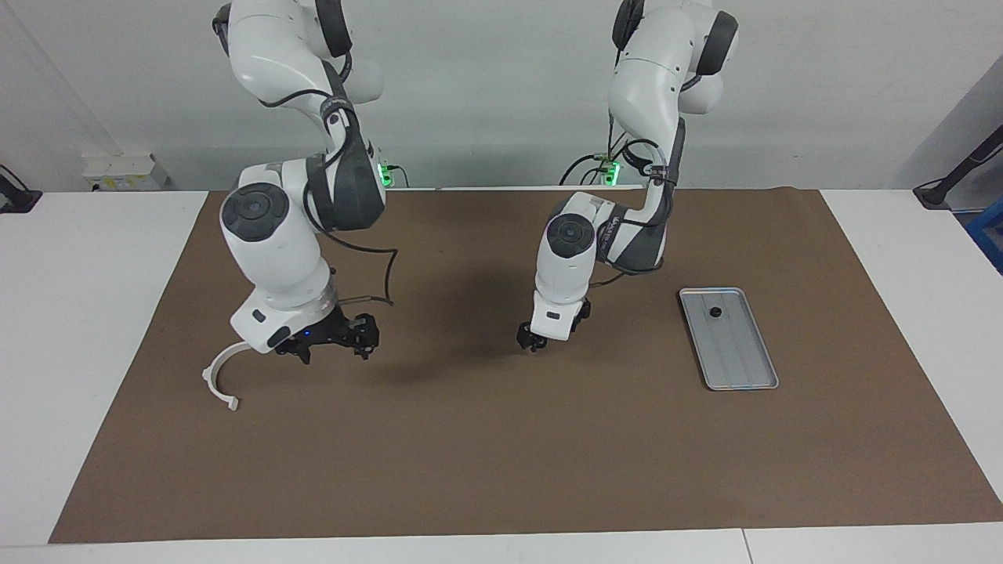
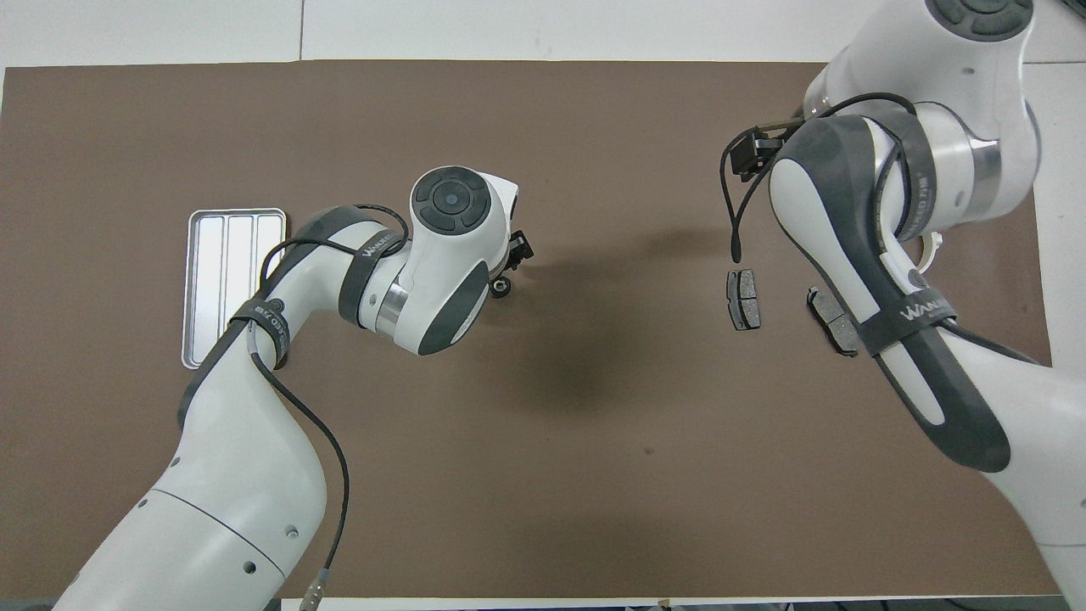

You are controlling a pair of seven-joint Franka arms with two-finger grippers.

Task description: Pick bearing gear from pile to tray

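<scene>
The bearing gear (image 2: 501,287), a small black ring, lies on the brown mat near the middle of the table. My left gripper (image 1: 533,342) has come down right at it, open, and its dark fingers (image 2: 518,249) stand just beside the gear; the facing view does not separate gear from fingertips. The silver tray (image 1: 736,360) lies toward the left arm's end of the mat, with one tiny black round piece (image 1: 715,312) in it. My right gripper (image 1: 335,345) hangs open and holds nothing, high over the mat beside the white arc bracket (image 1: 218,374).
Two dark grey brake pads (image 2: 743,299) (image 2: 836,321) lie toward the right arm's end, hidden by that arm in the facing view. The tray (image 2: 227,284) is partly covered by my left arm in the overhead view. The mat's edge runs close to the bracket.
</scene>
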